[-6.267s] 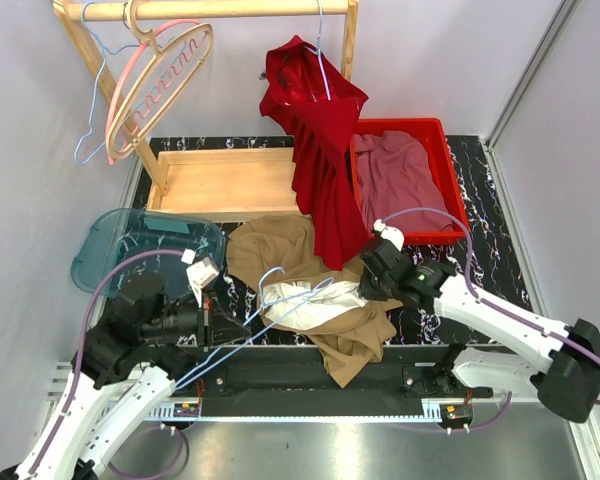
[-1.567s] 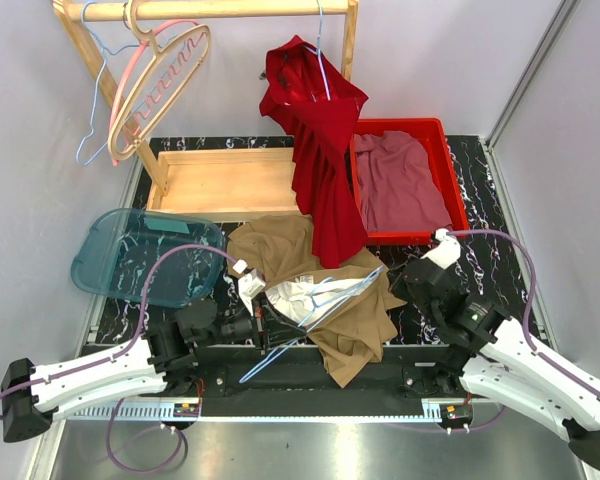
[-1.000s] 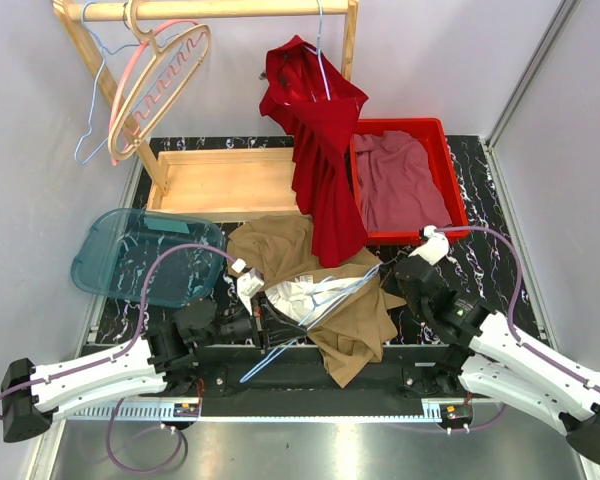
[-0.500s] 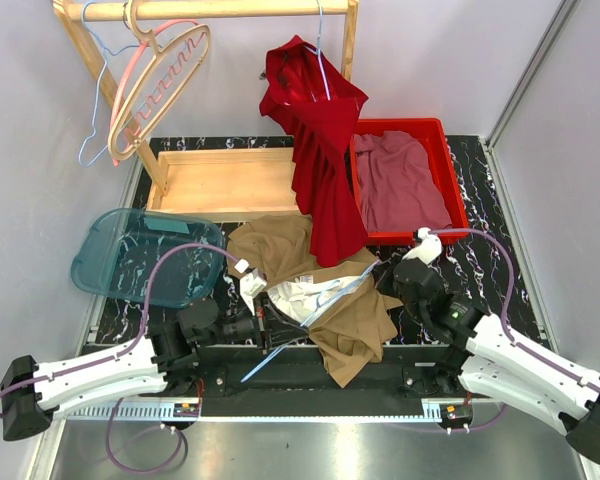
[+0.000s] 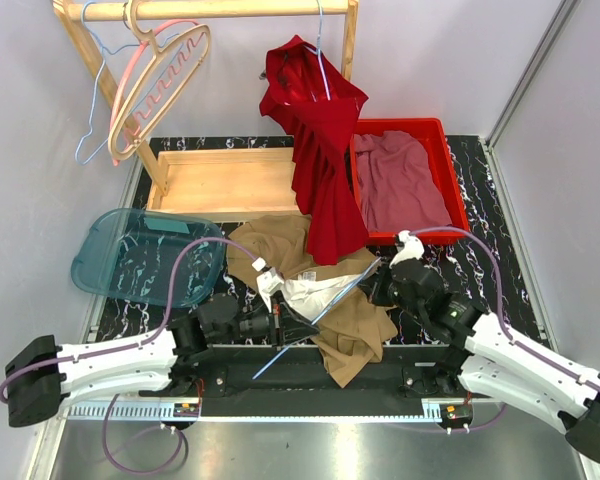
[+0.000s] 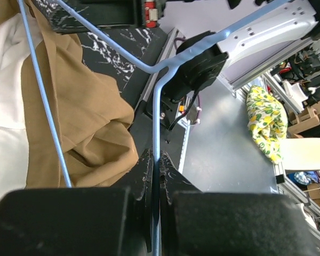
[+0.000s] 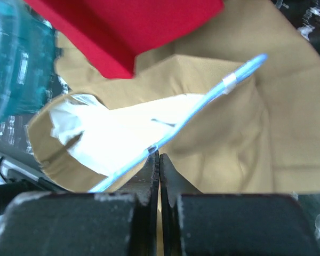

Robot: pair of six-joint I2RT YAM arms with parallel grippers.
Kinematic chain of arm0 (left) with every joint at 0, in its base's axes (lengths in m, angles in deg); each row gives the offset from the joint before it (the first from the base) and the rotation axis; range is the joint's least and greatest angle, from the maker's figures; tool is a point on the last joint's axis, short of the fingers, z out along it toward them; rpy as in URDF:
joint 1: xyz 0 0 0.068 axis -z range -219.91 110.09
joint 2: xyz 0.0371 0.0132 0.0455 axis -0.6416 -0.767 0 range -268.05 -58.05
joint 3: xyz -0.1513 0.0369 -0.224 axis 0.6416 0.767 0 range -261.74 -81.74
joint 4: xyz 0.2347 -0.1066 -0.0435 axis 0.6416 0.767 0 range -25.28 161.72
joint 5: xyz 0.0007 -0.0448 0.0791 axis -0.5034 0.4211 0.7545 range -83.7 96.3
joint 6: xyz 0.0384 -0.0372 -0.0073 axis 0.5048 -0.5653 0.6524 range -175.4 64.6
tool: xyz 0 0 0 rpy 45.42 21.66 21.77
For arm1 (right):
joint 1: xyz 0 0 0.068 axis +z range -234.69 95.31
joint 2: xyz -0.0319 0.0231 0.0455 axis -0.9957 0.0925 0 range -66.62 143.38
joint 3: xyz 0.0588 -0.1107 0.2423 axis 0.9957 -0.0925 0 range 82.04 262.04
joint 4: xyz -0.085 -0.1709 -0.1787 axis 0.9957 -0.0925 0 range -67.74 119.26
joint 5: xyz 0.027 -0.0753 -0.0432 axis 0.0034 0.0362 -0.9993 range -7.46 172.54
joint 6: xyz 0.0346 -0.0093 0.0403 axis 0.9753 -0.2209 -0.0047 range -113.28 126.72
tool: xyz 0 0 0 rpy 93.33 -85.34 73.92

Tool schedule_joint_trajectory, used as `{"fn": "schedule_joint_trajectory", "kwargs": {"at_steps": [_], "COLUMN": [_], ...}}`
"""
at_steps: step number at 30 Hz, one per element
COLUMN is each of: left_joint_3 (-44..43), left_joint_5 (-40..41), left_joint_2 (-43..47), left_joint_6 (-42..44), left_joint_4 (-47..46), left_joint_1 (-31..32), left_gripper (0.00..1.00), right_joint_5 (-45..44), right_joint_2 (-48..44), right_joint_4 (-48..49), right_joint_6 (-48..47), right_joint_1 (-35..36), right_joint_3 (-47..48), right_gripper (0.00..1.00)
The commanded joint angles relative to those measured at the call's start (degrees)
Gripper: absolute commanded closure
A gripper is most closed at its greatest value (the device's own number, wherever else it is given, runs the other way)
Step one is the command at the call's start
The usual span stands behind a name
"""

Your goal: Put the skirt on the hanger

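**Left tool** [image 6: 156, 160]: my jaws closed on blue wire hanger [image 6: 155, 112], wire running up between fingers.
**Right tool** [image 7: 156, 156]: my jaws fully closed, tips at hanger wire over white lining; cannot tell whether cloth is pinched.
**Tan skirt** [image 5: 365, 325]: crumpled on worktop [image 5: 480, 190], lower centre of top view, between my two tools; hanger lies across its white lining.
**Red dress** [image 5: 320, 150]: hangs from wooden rail [image 5: 210, 10], upper centre, hem overlapping skirt.
**Red bin** [image 5: 450, 170]: right of dress.
**Teal tub** [image 5: 130, 255]: left of skirt.
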Motion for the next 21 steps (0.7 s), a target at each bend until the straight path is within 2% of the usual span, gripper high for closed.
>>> {"fn": "schedule_joint_trajectory", "kwargs": {"at_steps": [1,6,11,13,14,16,18,21], "left_joint_3": [-3.0,-3.1,-2.5,-2.2,-2.2,-2.0,-2.0,-2.0], "left_joint_5": [1.0,1.5,1.1,1.1,1.2,1.2,0.9,0.5], "left_joint_2": [-1.5,-0.4,2.5,4.1,4.7,6.2,6.9,7.8], "left_joint_6": [1.5,1.8,1.4,1.4,1.3,1.3,1.1,0.7], "left_joint_4": [-6.7,-4.9,-3.1,-2.0,-1.6,-0.5,0.1,1.1], "left_joint_1": [0.3,0.3,0.3,0.3,0.3,0.3,0.3,0.3], "left_gripper": [1.0,1.0,1.0,1.0,1.0,1.0,1.0,1.0], "right_joint_5": [-5.6,-19.2,-21.5,-20.8,-20.1,-19.6,-20.0,-21.4], "right_joint_2": [-3.6,-11.1,-10.2,-8.8,-7.5,-5.9,-5.2,-5.0], "right_joint_4": [-9.9,-21.9,-23.7,-22.0,-19.9,-17.9,-15.0,-11.7], "right_joint_6": [1.1,5.1,7.0,6.8,5.9,4.5,3.0,2.1], "right_joint_1": [-0.1,-0.1,-0.1,-0.1,-0.2,-0.2,-0.2,-0.2], "right_joint_3": [5.6,8.6,8.9,8.7,8.5,8.1,7.9,7.3], "right_gripper": [1.0,1.0,0.98,0.88,0.78,0.74,0.77,0.88]}}
